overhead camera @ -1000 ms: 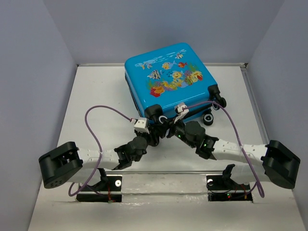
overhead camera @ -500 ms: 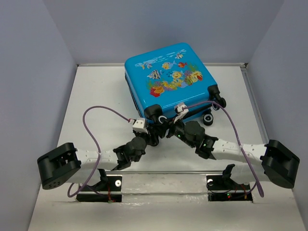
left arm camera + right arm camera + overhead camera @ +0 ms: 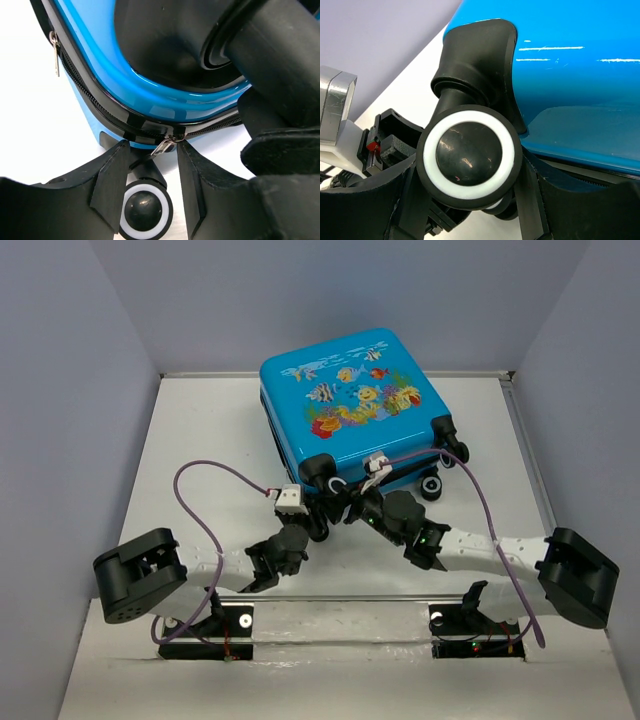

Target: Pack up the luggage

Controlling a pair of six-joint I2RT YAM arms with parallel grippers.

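Left arm (image 3: 215, 565) shifted inward, glossy blue luggage (image 3: 350, 405), round white-rimmed wheel (image 3: 469, 156)

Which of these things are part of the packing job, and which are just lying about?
Part of the job: luggage, zipper pull, wheel, left gripper, right gripper.
Just there: table, purple cables, grey walls.
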